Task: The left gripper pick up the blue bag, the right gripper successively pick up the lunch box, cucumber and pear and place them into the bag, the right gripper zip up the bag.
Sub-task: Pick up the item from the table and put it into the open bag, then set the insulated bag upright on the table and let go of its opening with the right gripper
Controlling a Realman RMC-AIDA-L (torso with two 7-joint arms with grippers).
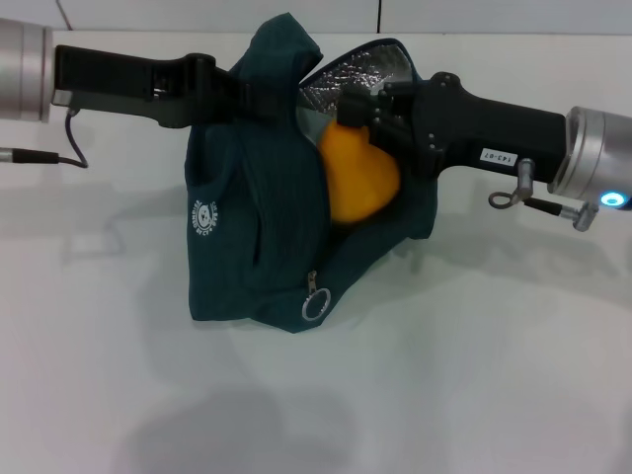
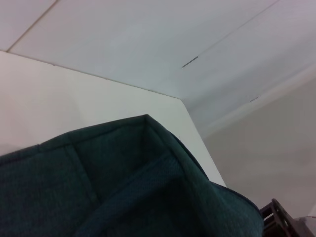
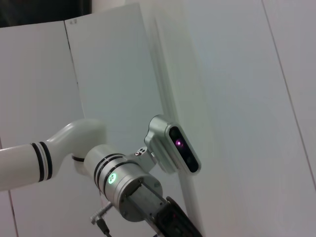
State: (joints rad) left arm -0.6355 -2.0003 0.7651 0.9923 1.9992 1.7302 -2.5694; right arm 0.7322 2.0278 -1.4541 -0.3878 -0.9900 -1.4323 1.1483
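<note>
You see the blue bag (image 1: 252, 212) standing on the white worktop (image 1: 474, 375), mouth agape. The left tool (image 1: 259, 91) is clenched on the bag's top edge. The right tool (image 1: 367, 117) grasps the pear (image 1: 357, 178) inside the bag's mouth.

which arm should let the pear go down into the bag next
The right. The right gripper already holds the round yellow-orange pear at the open foil-lined mouth of the dark teal fabric bag. The left gripper is busy holding the bag up by its top.
</note>
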